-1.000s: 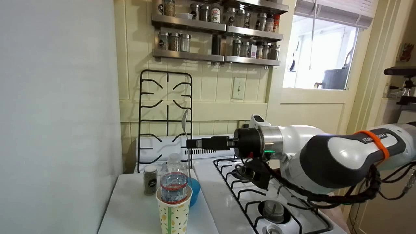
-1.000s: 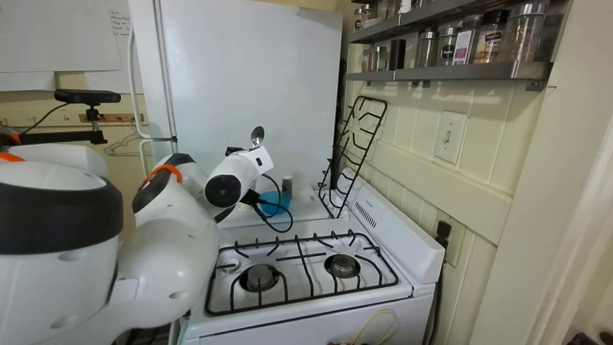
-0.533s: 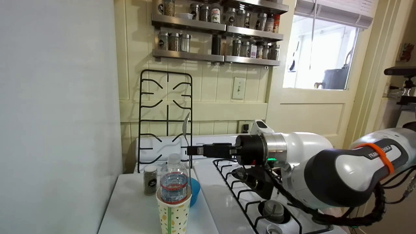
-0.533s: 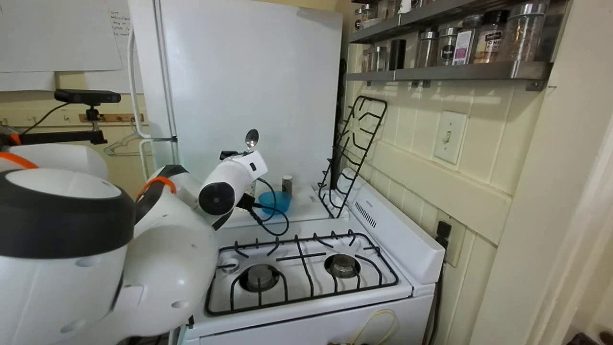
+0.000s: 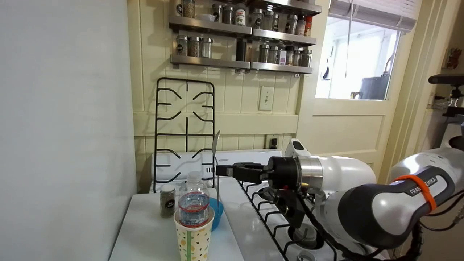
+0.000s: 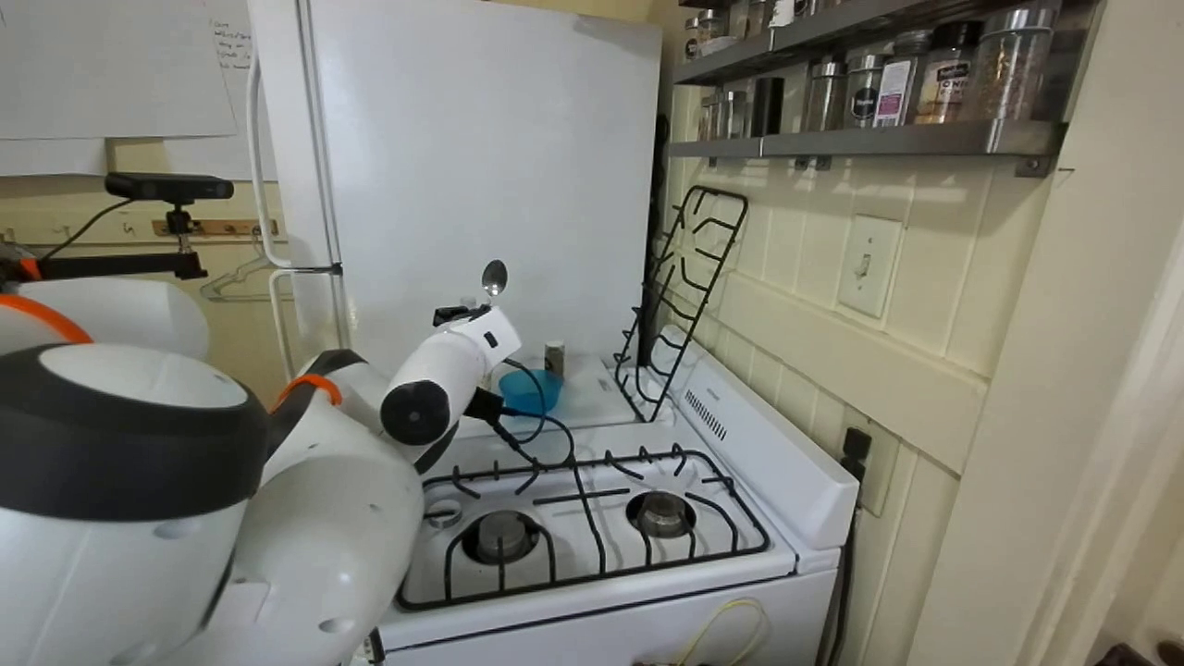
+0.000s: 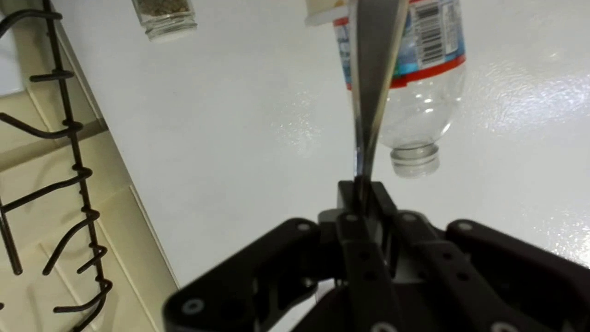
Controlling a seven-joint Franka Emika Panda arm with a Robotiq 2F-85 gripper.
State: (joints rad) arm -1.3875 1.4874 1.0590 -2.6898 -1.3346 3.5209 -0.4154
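My gripper (image 5: 222,170) is shut on a long metal spoon (image 5: 215,143). Its bowl end points up and its thin handle hangs below the fingers. In the wrist view the spoon (image 7: 372,64) rises from between the gripper's (image 7: 364,191) fingertips, partly covering a clear bottle. The handle's lower end overlaps the blue bowl (image 5: 218,214); whether they touch I cannot tell. Nearer that camera, the water bottle (image 5: 194,204) stands in a patterned paper cup (image 5: 193,241), partly hiding the bowl. The spoon's bowl (image 6: 495,277) shows above the wrist in an exterior view.
A spice jar (image 5: 167,201) stands on the white surface near the refrigerator (image 6: 490,166). Behind, a loose burner grate (image 5: 187,134) leans on the wall. Under the arm is the stove with its black grate (image 6: 592,495). Metal shelves (image 5: 210,62) of jars hang above.
The gripper and spoon have come down, and in an exterior view they have also shifted to the right. The grip on the spoon stays. Bottle, cup, bowl and jar have not moved.
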